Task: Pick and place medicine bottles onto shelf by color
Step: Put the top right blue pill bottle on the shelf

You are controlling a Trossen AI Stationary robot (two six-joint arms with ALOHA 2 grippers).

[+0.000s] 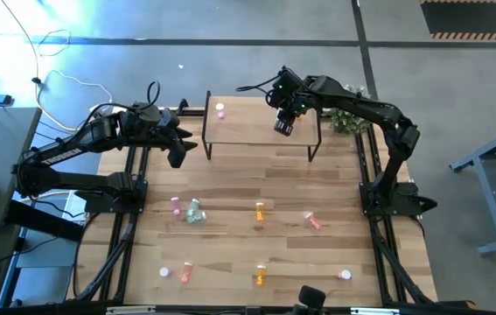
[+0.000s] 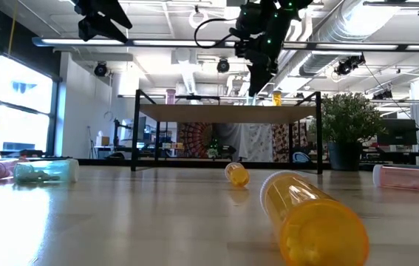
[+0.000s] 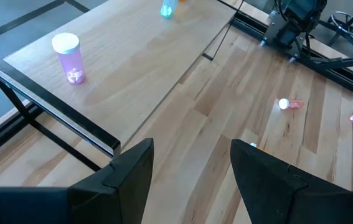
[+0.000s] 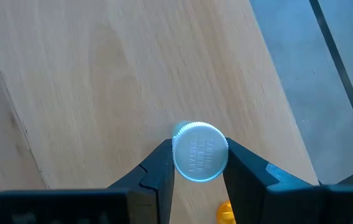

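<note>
The shelf (image 1: 256, 131) stands at the table's far side. A pink bottle (image 1: 220, 111) stands upright on its left end, and an orange bottle (image 2: 276, 97) stands near its right end. My right gripper (image 1: 283, 129) hangs over the shelf's right part, shut on a pale green bottle (image 3: 167, 9) with a white cap. My left gripper (image 1: 180, 150) waits open and holding nothing, off the shelf's left end. Several more bottles lie on the tabletop: pink (image 1: 176, 206), pale green (image 1: 195, 213), orange (image 1: 260, 211) and salmon (image 1: 313, 220). My right gripper pinches the pale green bottle at its white cap (image 4: 183, 155), one finger (image 4: 157, 171) on each side. The fingers slant steeply down from above. The bottle is upright over the shelf board (image 4: 101, 74). In the left wrist view its foot seems to rest on the board.
Another row of bottles lies near the table's front edge, among them an orange one (image 1: 260, 276) and a salmon one (image 1: 186, 272). A potted plant (image 1: 345, 118) stands at the table's back right, beside the shelf. Bare board lies between the pink bottle and my right gripper.
</note>
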